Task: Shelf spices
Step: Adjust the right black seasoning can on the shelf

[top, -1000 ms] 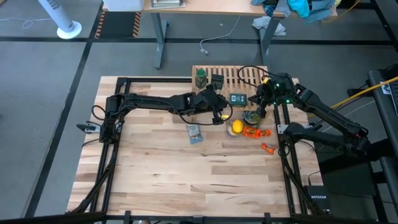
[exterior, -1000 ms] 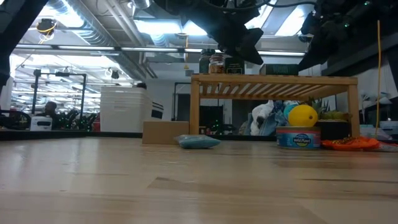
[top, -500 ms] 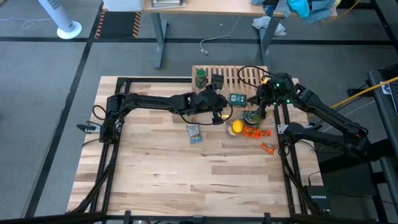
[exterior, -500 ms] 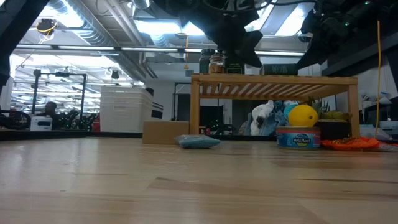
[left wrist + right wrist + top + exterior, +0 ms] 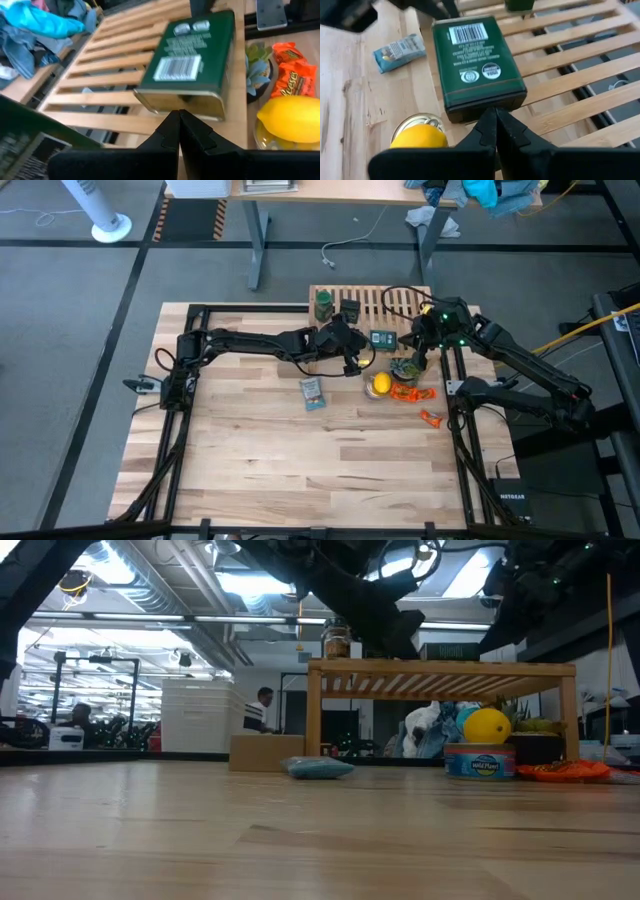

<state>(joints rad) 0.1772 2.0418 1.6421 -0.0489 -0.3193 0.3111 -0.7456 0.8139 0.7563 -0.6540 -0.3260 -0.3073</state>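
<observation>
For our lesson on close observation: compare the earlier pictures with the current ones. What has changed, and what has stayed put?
The left gripper has shifted slightly along the shelf, fingers shut and empty. A person has appeared in the room behind. The right gripper, green tin, lemon and blue packet stayed put.

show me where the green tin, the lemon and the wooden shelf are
green tin (image 5: 476, 65), right wrist view, middle of its label face
lemon (image 5: 293, 119), left wrist view, its peel
wooden shelf (image 5: 440, 669), low view, front rail
</observation>
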